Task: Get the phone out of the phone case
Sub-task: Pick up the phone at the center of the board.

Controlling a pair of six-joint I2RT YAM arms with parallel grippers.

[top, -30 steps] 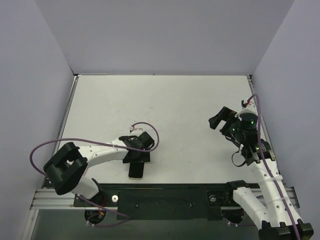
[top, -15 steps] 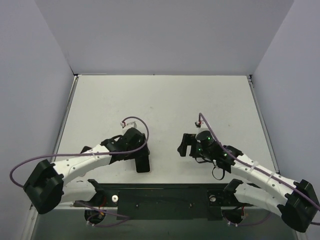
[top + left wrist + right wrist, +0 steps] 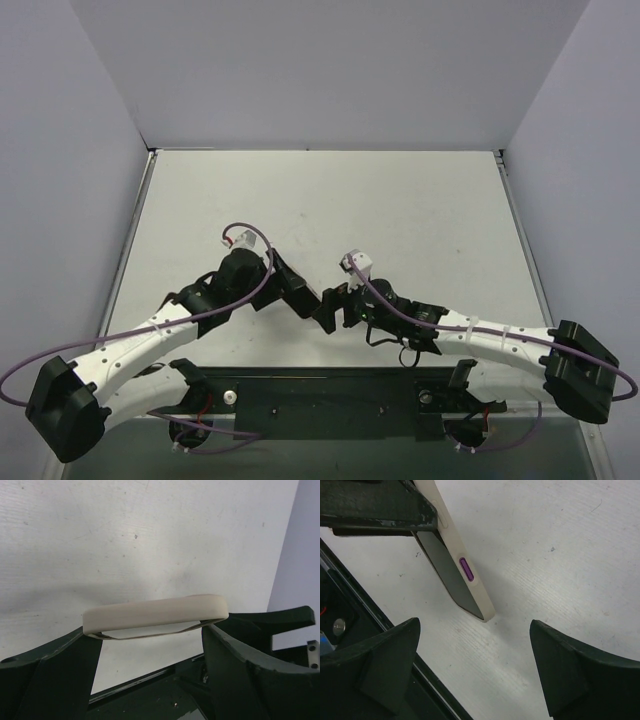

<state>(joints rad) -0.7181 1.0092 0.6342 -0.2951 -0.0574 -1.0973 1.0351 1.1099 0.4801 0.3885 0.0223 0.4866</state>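
A white, lightly scuffed surface [image 3: 400, 210] sits between pale lavender walls [image 3: 330, 70], and both arms reach in to meet near its front edge, just left of centre.

The left pincer [image 3: 294, 296] pinches the cream phone case [image 3: 155, 611] across its width, one dark finger [image 3: 65, 665] against each long side. In the left wrist view the case shows end-on as a rounded cream band raised off the surface, with white tabletop visible beneath it.

The phone [image 3: 445, 570] sits inside the case. In the right wrist view its dark face runs along the cream side wall, which carries a small purple button [image 3: 466, 569]. The phone slants down from the upper left, where a left finger clamps it, to a low corner held well above the surface.

The right pincer [image 3: 475, 630] is spread wide and holds nothing. Its two dark fingers [image 3: 390, 655] stand well apart, with the phone's low corner just beyond the gap — neither finger meets the case.
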